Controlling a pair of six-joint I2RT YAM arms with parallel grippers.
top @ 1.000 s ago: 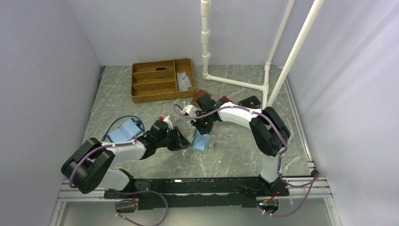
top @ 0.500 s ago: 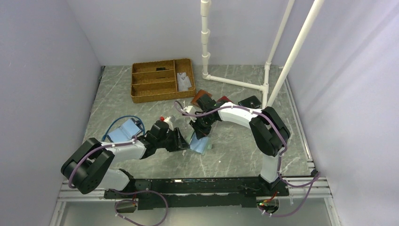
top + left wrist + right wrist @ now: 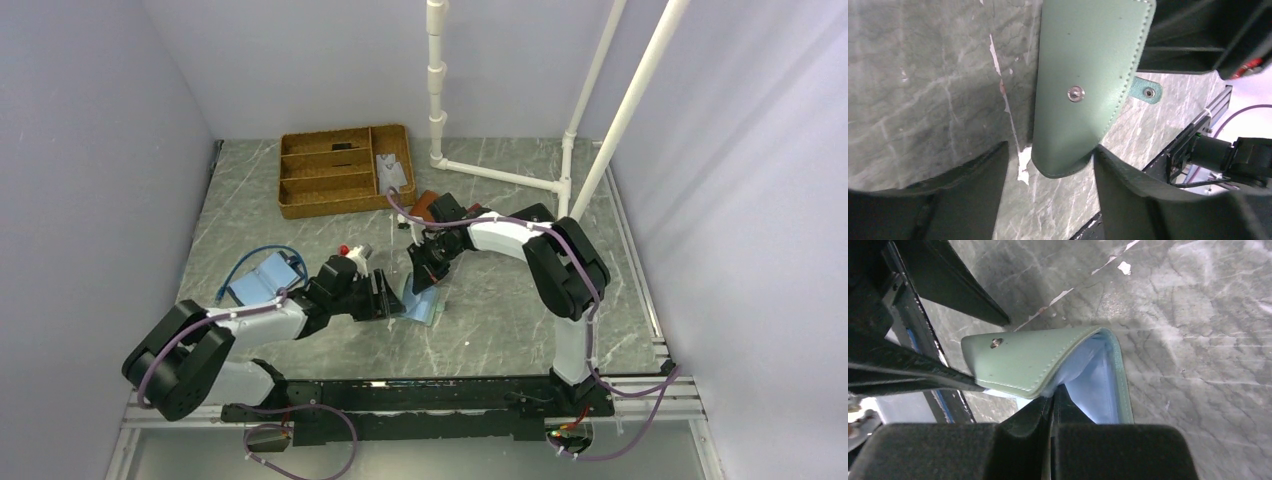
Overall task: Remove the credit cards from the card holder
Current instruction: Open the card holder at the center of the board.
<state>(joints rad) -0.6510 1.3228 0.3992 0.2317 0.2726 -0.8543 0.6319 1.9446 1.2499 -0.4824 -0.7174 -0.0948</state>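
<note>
Overhead, my left gripper (image 3: 385,297) had spread wider beside the card holder (image 3: 425,303) on the worktop (image 3: 500,300). Left wrist: jaws apart, astride its green flap. Right wrist: right gripper's closed tips held that flap open from inside; next, I judged, came fishing out the unseen credit cards.

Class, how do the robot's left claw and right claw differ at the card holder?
The left claw stands open, straddling the card holder flap without gripping; the right claw is shut, its tips tucked inside under that flap. Seen from above, the left claw sits at the holder's left, the right claw at its far side. Both are black and work on the same holder.
</note>
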